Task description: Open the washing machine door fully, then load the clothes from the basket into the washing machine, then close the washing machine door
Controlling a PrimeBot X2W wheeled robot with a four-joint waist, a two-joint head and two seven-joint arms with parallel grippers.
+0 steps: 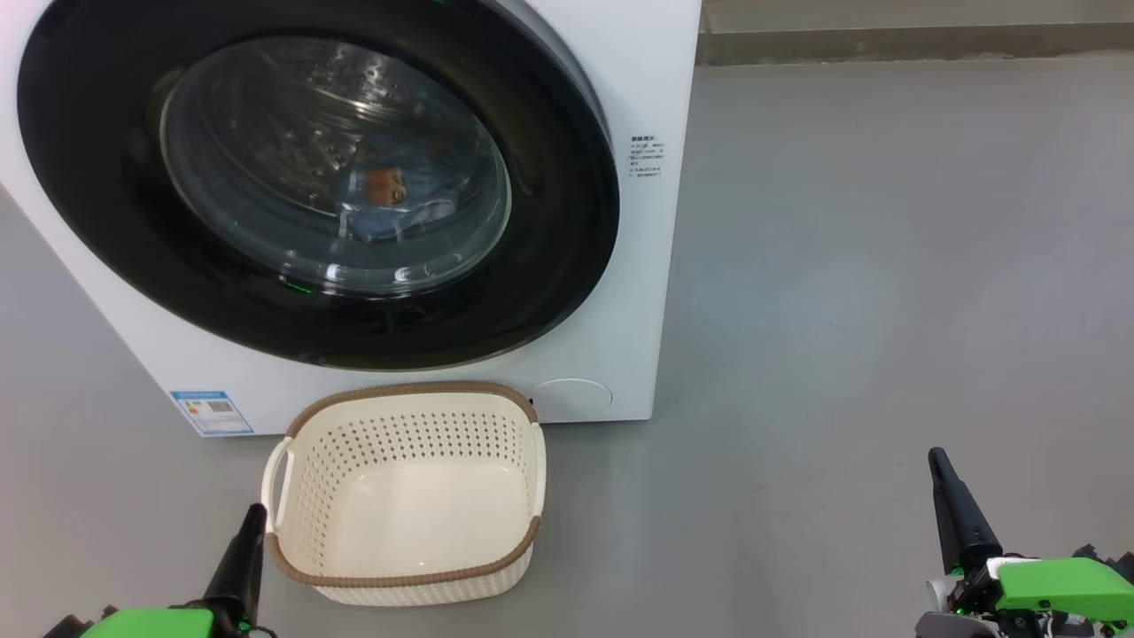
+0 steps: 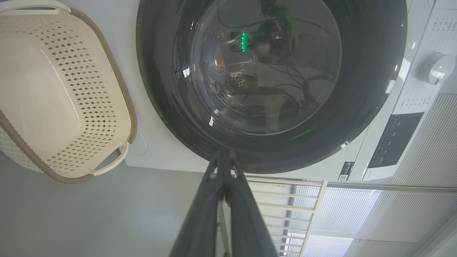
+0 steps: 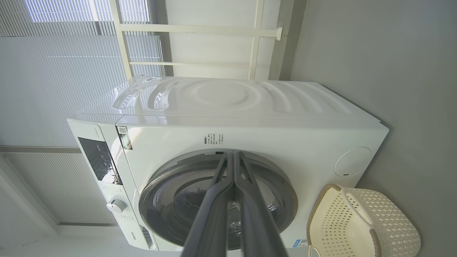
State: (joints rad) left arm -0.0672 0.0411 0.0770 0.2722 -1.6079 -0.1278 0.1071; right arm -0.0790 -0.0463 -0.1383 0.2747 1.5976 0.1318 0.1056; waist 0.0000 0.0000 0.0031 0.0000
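Observation:
The white washing machine [image 1: 638, 292] stands ahead with its round black door [image 1: 106, 221] closed flat against the front. Through the glass window the blue clothes [image 1: 390, 199] with an orange bear face lie inside the drum. The cream basket [image 1: 292, 523] with a brown rim sits on the floor in front of the machine, with nothing in it. My left gripper [image 1: 255, 514] is shut, low at the basket's left side. My right gripper [image 1: 937, 459] is shut, far to the right over bare floor. The left wrist view shows the door [image 2: 360, 117] and basket [image 2: 117, 85]; the right wrist view shows the machine [image 3: 271, 132].
Grey floor [image 1: 886, 310] stretches to the right of the machine. A wall base [image 1: 912, 40] runs along the far right. White window blinds [image 3: 71, 71] and a railing stand beside the machine.

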